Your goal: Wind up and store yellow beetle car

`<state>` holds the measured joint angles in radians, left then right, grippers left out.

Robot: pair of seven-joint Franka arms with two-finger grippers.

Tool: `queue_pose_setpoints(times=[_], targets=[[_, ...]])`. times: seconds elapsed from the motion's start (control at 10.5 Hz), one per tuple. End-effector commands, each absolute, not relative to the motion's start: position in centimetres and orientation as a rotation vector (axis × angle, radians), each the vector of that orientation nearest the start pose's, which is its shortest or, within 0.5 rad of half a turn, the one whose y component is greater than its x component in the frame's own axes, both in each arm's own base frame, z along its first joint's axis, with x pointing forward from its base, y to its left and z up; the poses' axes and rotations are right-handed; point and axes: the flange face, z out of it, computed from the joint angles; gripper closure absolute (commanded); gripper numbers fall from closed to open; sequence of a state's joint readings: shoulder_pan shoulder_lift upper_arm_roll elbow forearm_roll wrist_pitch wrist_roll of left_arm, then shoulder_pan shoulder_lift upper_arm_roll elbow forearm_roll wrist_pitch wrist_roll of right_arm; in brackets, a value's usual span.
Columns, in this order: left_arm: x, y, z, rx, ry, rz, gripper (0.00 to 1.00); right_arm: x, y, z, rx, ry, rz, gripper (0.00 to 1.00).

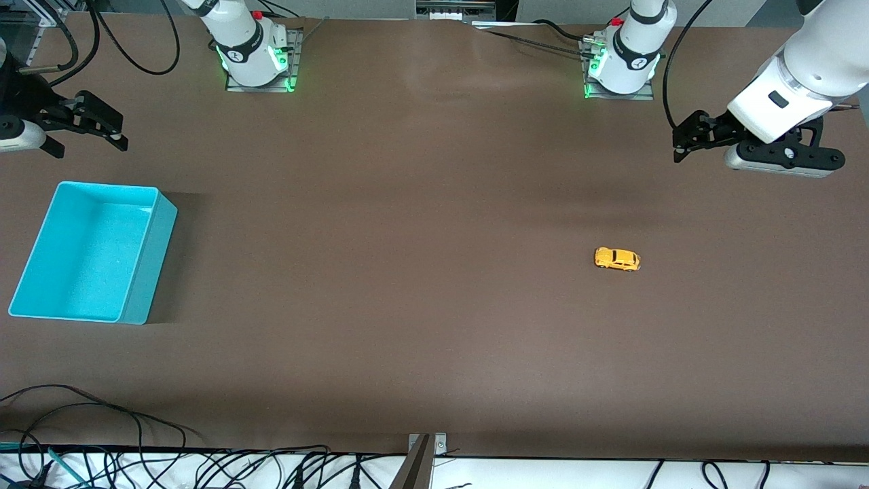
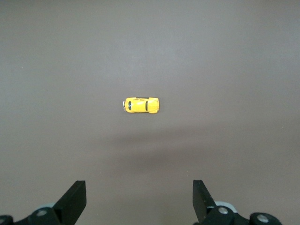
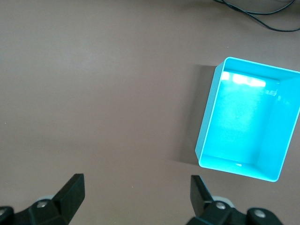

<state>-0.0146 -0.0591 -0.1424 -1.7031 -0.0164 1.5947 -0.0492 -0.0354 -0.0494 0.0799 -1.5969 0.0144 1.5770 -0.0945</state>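
A turquoise bin sat at the right arm's end of the brown table, with nothing around the yellow beetle car. The left gripper hung released above the table, the car at its 7 o'clock in the front view. The right gripper waited, spread wide, above the table near the bin.

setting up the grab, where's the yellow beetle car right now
The yellow beetle car sits alone on the bare table toward the left arm's end, nearer the front camera than the open left gripper.
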Motion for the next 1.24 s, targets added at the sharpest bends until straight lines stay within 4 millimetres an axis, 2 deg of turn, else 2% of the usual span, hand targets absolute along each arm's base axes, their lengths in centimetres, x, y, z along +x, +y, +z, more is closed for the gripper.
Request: queue_pose_setpoints(times=[0.0,1.14], targets=[[52.59,-8.45,60.04,-3.140,0.179,0.098,0.00,53.53,2.85,64.73,-3.138,-0.224,-0.043,0.00],[52.86,-8.12,59.97,-3.140,0.175,0.120,0.00,53.44,2.68,64.65,-3.138,-0.227,-0.029,0.00]])
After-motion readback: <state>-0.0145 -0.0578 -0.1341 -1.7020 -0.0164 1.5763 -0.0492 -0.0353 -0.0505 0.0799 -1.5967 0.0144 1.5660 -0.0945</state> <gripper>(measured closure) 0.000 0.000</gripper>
